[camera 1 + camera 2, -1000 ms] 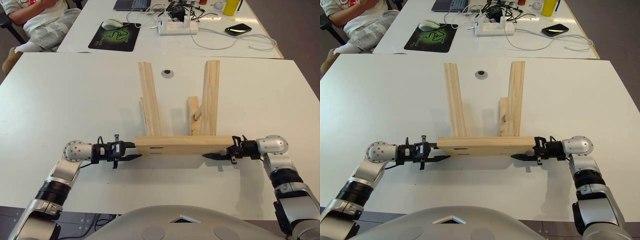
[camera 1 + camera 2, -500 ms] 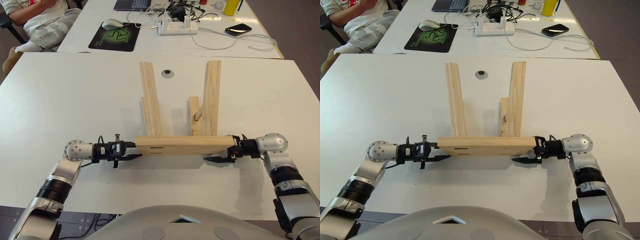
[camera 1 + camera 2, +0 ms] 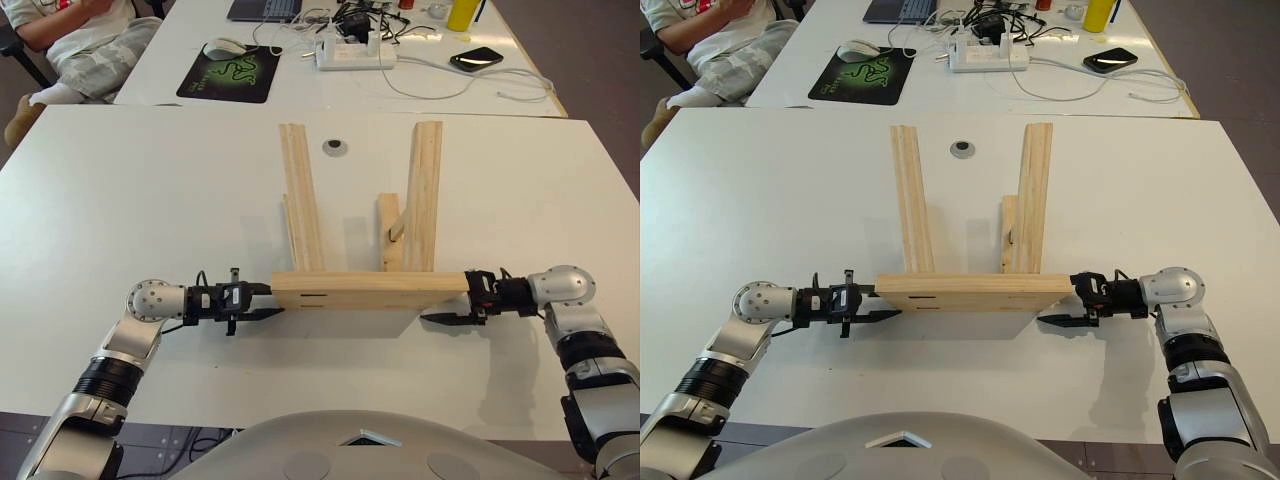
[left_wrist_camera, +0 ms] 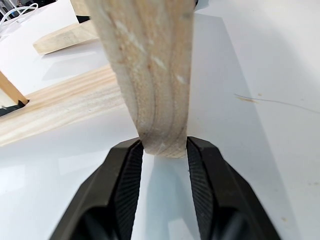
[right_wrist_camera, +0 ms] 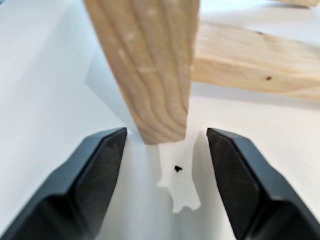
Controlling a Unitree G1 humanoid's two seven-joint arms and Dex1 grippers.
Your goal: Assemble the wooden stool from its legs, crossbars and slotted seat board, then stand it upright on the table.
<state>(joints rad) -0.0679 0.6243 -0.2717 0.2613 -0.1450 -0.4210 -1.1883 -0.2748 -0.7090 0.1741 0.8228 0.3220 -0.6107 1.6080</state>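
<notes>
The wooden stool lies on its side on the white table [image 3: 150, 200]. Its seat board [image 3: 370, 290] stands on edge at the near side. Two long legs [image 3: 300, 195] [image 3: 422, 195] point away from me, with a short crossbar [image 3: 388, 232] between them. My left gripper [image 3: 268, 301] is shut on the board's left end; both pads [image 4: 125, 175] press the wood [image 4: 150, 75]. My right gripper [image 3: 447, 300] is open at the board's right end [image 5: 150, 65]. Its fingers [image 5: 107, 165] straddle that end with a gap on each side.
A round cable hole [image 3: 334, 148] sits in the table between the leg tips. A second table behind carries a mouse pad [image 3: 226, 72], a power strip [image 3: 355, 55], cables and a phone [image 3: 476, 58]. There is bare table to the left and right of the stool.
My right gripper has drawn back to the right along the board's end, its fingers still apart. The left gripper and the stool have kept still.
</notes>
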